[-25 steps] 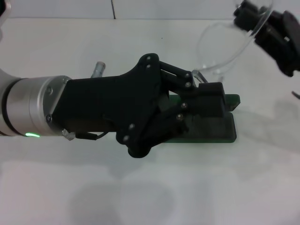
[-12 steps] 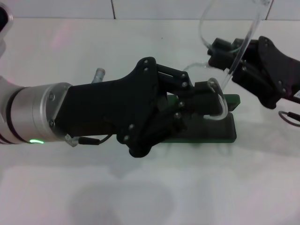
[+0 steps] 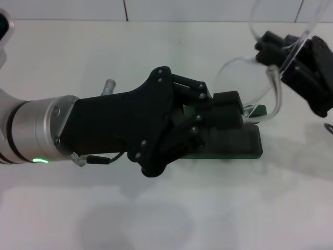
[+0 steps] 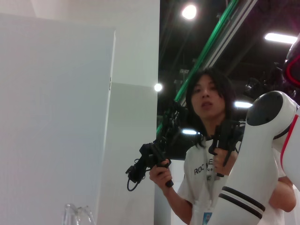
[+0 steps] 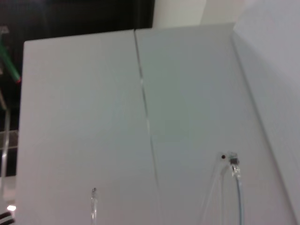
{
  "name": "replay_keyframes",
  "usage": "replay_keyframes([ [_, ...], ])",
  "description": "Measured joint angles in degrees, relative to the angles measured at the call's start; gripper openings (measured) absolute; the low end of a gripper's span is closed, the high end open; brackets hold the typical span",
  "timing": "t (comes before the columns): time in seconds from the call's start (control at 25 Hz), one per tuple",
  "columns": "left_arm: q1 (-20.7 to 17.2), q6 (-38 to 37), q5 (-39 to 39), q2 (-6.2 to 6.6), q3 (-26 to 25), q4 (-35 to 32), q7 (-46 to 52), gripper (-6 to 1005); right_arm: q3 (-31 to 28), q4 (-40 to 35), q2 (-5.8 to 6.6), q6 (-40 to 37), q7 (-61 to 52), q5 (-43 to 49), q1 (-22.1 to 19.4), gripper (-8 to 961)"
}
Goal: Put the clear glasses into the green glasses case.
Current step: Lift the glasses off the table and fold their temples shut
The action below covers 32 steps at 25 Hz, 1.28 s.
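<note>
Black and bulky, my left gripper [image 3: 221,115] fills the near middle of the head view, lying over the green glasses case [image 3: 237,146] on the white table [image 3: 156,213] — its fingers are up in the air above it, at the temple of the clear glasses. Beyond it, my right gripper [image 3: 281,49] holds the clear glasses [image 3: 250,86] aloft by the lens edge, one temple drooping toward the case's far end. I judge this the carry-in step: next I must lower and level the glasses into the case — provided it is open, which the left arm hides.
</note>
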State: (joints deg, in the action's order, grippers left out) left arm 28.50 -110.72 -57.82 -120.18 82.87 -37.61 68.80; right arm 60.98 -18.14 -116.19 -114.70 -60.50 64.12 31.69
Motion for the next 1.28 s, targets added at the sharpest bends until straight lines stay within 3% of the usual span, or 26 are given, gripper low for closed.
replay_keyframes([
  [0.32, 0.60, -0.18, 0.48, 0.01, 2.40, -0.18, 0.02, 77, 0.21, 0.17, 0.00, 0.53, 0.03, -2.38, -0.88, 122],
  [0.52, 2.25, -0.20, 5.06, 0.10, 7.22, -0.67, -0.21, 78, 0.87, 0.37, 0.01, 1.27, 0.03, -2.70, -0.22, 123],
  [1.28, 2.40, 5.11, 8.07, -0.05, 7.32, 0.06, -0.23, 82, 3.72, 3.27, 0.00, 3.31, 1.44, -2.79, 3.26, 124],
])
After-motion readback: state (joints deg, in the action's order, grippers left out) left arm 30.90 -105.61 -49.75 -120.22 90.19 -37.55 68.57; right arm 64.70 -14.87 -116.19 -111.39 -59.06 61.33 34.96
